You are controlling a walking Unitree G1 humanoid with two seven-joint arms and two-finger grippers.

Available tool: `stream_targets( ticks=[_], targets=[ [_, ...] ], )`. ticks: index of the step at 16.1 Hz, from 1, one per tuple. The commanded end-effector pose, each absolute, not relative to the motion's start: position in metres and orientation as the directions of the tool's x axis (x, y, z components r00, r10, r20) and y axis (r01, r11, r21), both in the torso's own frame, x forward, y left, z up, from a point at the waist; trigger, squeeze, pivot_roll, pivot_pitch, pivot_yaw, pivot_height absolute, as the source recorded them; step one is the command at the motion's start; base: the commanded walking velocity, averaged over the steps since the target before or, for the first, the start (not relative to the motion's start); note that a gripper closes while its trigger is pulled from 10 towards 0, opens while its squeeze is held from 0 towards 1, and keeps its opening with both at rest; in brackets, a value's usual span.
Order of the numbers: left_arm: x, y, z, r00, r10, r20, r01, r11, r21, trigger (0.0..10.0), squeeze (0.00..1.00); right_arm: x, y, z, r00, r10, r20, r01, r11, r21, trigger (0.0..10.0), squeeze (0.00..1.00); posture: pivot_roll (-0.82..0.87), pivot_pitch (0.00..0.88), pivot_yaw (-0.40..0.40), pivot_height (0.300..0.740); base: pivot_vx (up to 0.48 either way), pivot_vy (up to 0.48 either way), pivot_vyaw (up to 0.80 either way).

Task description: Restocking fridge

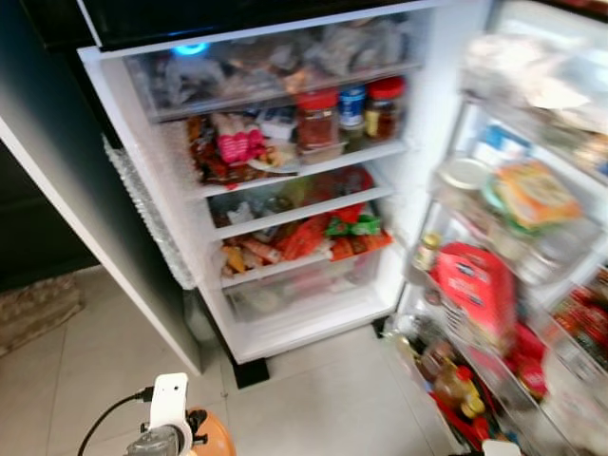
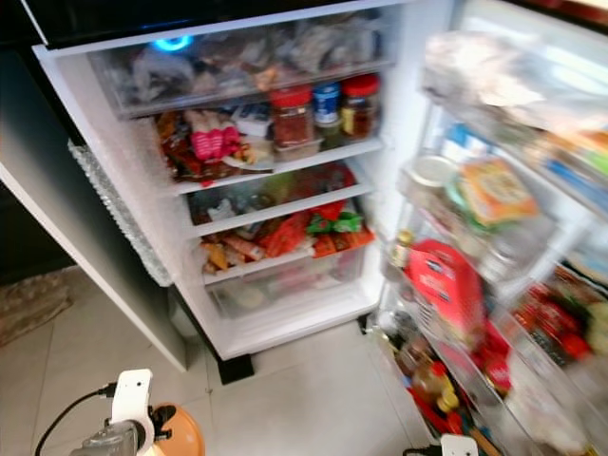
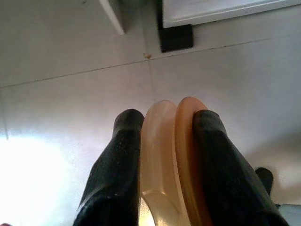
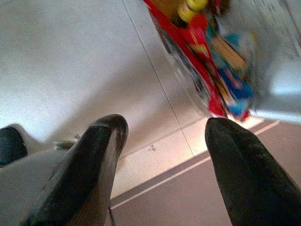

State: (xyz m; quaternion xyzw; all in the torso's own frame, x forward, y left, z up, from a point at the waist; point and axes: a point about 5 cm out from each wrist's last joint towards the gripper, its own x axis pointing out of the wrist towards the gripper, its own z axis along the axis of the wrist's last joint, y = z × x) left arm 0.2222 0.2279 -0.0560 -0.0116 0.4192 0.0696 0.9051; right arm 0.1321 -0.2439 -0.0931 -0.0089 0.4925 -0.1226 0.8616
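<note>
The open fridge (image 1: 285, 180) is seen upper centre, its shelves above and ahead. An orange lid (image 3: 176, 155) is clamped edge-on in the left gripper (image 3: 164, 160) at lower left. The right gripper (image 4: 160, 155) is spread apart.

floor (image 3: 70, 56): smooth, matt pale tile
orange disc (image 3: 171, 155): glossy, translucent plastic
left gripper's fingers (image 3: 117, 165): matt black, finely textured
</note>
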Motion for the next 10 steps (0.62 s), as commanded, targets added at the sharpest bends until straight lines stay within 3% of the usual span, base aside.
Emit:
stream_targets(
  ticks=[1,10],
  targets=[
    [0.2207,0.2321,-0.0559,0.635,0.128,-0.762,-0.139,0.989,0.050,10.0,0.00,0.1314,-0.2433,-0.0935,0.484,-0.220,-0.847,0.206,0.969,-0.134,10.0,0.00,-0.01,0.033,0.049,0.740,0.334,0.000,0.00],
    [0.2210,0.2318,-0.0558,0.638,0.125,-0.760,-0.145,0.989,0.040,10.0,0.00,0.1323,-0.2428,-0.0933,0.484,-0.220,-0.847,0.208,0.969,-0.133,10.0,0.00,-0.02,0.034,0.049,0.740,0.332,0.000,0.00]
  ],
)
